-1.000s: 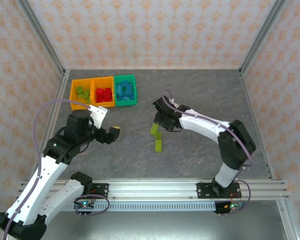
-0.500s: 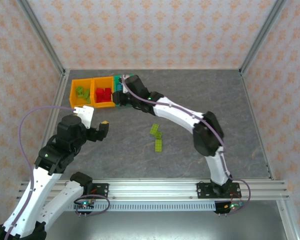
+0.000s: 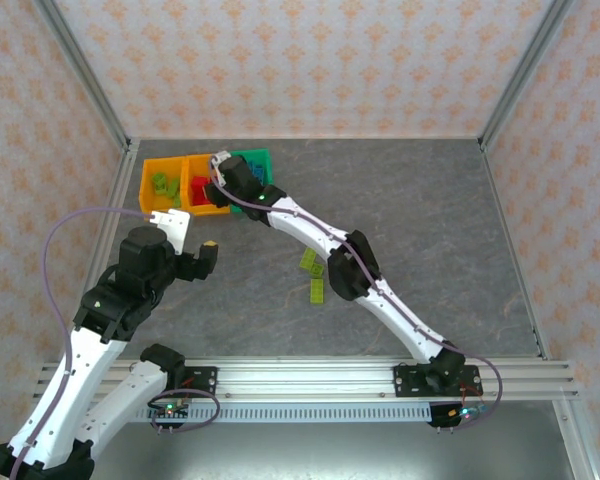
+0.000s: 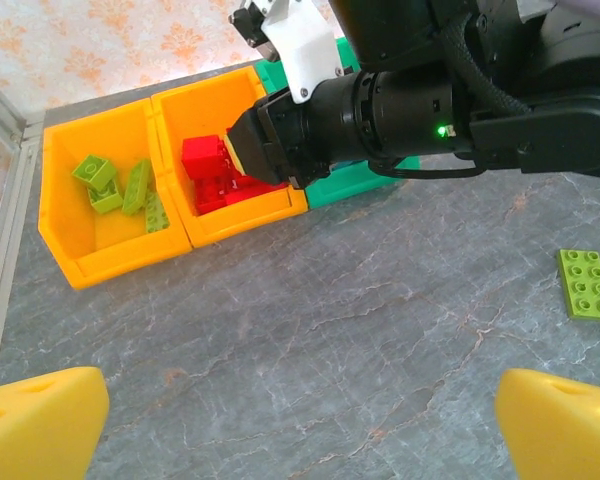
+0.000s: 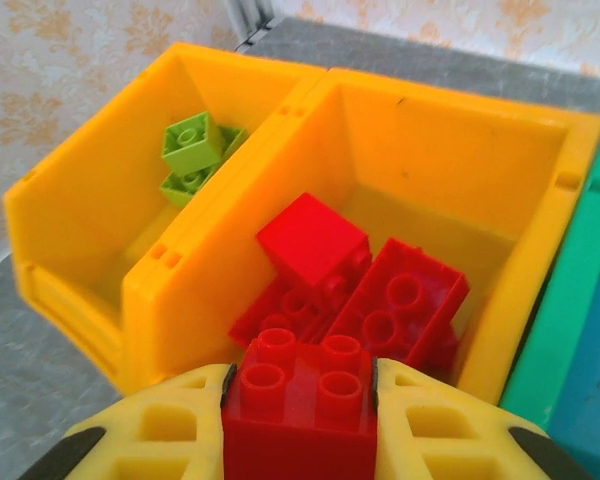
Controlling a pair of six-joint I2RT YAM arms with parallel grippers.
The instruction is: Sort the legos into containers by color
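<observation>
My right gripper [image 5: 300, 400] is shut on a red lego [image 5: 295, 435], pinched between its yellow pads. It hovers over the near rim of the middle orange container [image 5: 450, 110], which holds several red legos [image 5: 385, 300]. In the top view this gripper [image 3: 220, 172] sits at the row of containers. The left orange container [image 3: 145, 190] holds lime green legos [image 5: 190, 150]. The green container [image 3: 252, 205] holds blue ones. Two or three lime green legos [image 3: 312, 262] lie loose mid-table. My left gripper [image 3: 202, 262] is open and empty, high over bare table in front of the containers.
The containers stand at the table's far left corner beside the metal frame post [image 3: 120, 170]. The right arm [image 3: 320, 235] stretches diagonally across the table's middle, over the loose green legos. One of these [image 4: 587, 283] lies at the right in the left wrist view.
The right arm has swung from the table's middle, beside the loose green legos, over to the containers. The left arm has shifted slightly leftward.
</observation>
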